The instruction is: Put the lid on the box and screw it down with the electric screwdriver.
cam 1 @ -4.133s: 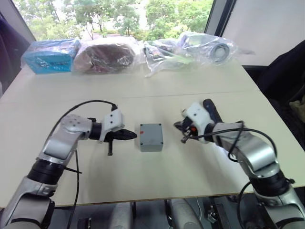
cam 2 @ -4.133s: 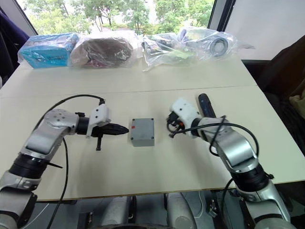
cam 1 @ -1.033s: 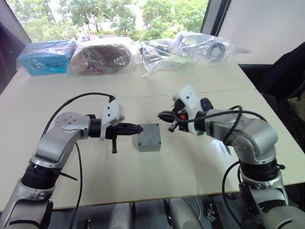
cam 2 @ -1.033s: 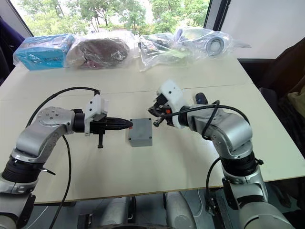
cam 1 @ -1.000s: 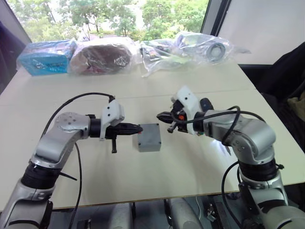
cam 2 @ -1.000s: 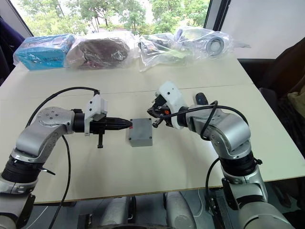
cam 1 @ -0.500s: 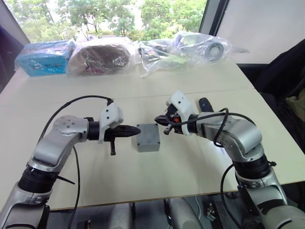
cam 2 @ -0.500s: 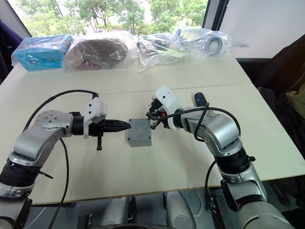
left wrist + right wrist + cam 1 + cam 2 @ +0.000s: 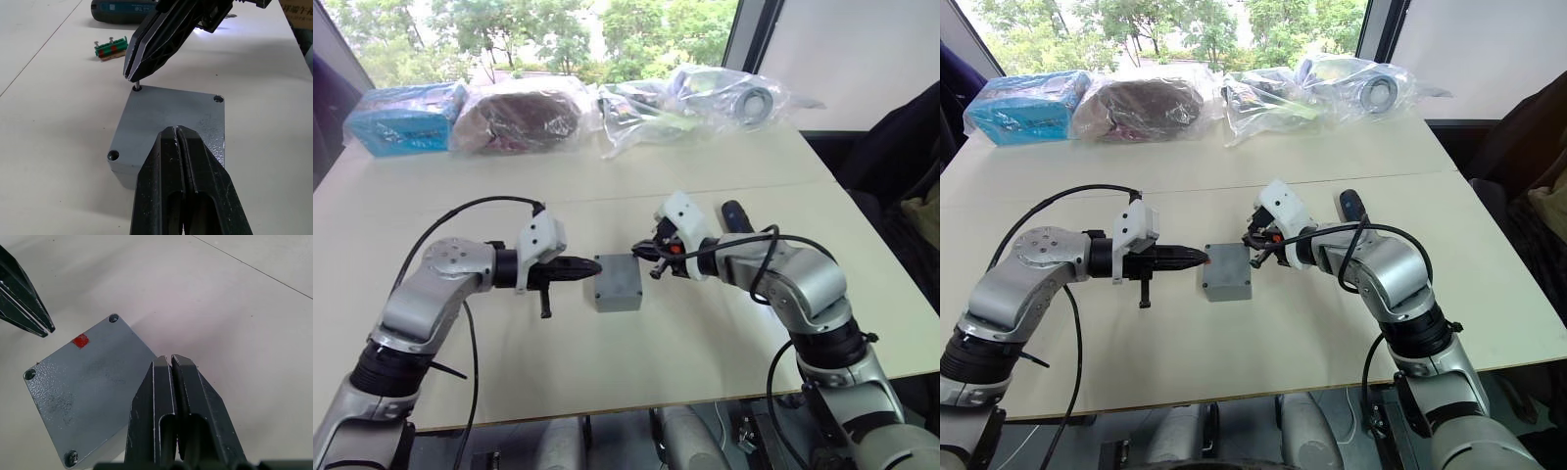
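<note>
A: Where's the box?

B: Grey box [image 9: 618, 284] mid-table [image 9: 636, 382], lid [image 9: 171, 115] already seated on it, red mark [image 9: 80, 340] up. Same spot as half a second ago, as far as I can tell; 4 s back the head camera was aimed differently, so I can't compare that one.

A: Your claws?

B: My left gripper [image 9: 595, 265] has its fingers pressed together, nothing between them, tip at the box's left edge, just beside or touching, can't tell which. It was a clear gap away 4 s ago and hasn't really shifted in the last half second. My right gripper [image 9: 642, 250] is pinched on a small screw [image 9: 137, 87], shank poking out below the tips, sitting at the lid's far right corner hole. 4 s ago that claw was well to the right of the box; it has come in and dropped slightly since 0.5 s ago.

A: Screwdriver?

B: Electric screwdriver [image 9: 736, 216] lies on the table behind my right forearm, apart from the box. Green-and-red pieces [image 9: 111, 48] lie near it.
</note>
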Available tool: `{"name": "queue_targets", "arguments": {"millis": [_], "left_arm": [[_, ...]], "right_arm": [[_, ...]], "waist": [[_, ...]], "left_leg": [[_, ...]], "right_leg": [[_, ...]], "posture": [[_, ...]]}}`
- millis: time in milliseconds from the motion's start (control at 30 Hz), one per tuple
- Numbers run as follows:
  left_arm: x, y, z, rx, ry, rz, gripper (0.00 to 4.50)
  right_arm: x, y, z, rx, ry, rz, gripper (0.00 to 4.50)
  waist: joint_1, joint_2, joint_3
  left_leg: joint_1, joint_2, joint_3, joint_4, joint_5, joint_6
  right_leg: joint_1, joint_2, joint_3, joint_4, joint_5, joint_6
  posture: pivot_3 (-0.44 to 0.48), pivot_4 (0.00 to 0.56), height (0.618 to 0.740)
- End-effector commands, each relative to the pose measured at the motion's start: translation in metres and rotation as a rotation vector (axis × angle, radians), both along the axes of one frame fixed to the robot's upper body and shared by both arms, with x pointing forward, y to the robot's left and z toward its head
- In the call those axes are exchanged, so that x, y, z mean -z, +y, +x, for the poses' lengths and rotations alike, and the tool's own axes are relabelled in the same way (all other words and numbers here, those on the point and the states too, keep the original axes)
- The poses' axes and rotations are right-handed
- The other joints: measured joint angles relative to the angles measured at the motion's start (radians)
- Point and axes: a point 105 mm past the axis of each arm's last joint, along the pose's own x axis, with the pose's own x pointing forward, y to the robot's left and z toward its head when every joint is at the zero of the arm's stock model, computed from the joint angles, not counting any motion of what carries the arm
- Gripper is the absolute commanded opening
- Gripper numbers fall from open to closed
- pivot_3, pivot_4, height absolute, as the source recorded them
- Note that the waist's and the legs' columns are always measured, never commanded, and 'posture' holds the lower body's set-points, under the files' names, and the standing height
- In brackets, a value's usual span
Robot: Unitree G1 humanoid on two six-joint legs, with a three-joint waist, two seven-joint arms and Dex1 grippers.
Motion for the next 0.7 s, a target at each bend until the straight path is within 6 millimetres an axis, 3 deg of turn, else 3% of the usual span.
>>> {"name": "queue_targets", "arguments": {"millis": [33,600,700], "left_arm": [[-0.011,-0.001,-0.003,0.011,-0.055,-0.004,0.00],[-0.010,-0.001,-0.006,0.008,-0.047,0.000,0.00],[-0.009,-0.001,-0.006,0.007,-0.046,0.001,0.00]], "right_arm": [[-0.003,0.000,0.002,-0.005,-0.028,0.004,0.02],[0.016,0.000,0.002,-0.023,0.011,-0.041,0.02],[0.018,0.000,0.002,-0.030,0.018,-0.042,0.83]], "waist": [[0.000,0.000,0.000],[0.000,0.000,0.000],[0.000,0.000,0.000]], "left_leg": [[0.000,0.000,0.000,0.000,0.000,0.000],[0.000,0.000,0.000,0.000,0.000,0.000],[0.000,0.000,0.000,0.000,0.000,0.000]], "right_leg": [[0.000,0.000,0.000,0.000,0.000,0.000],[0.000,0.000,0.000,0.000,0.000,0.000],[0.000,0.000,0.000,0.000,0.000,0.000]], "posture": [[0.000,0.150,0.740],[0.000,0.150,0.740],[0.000,0.150,0.740]]}}
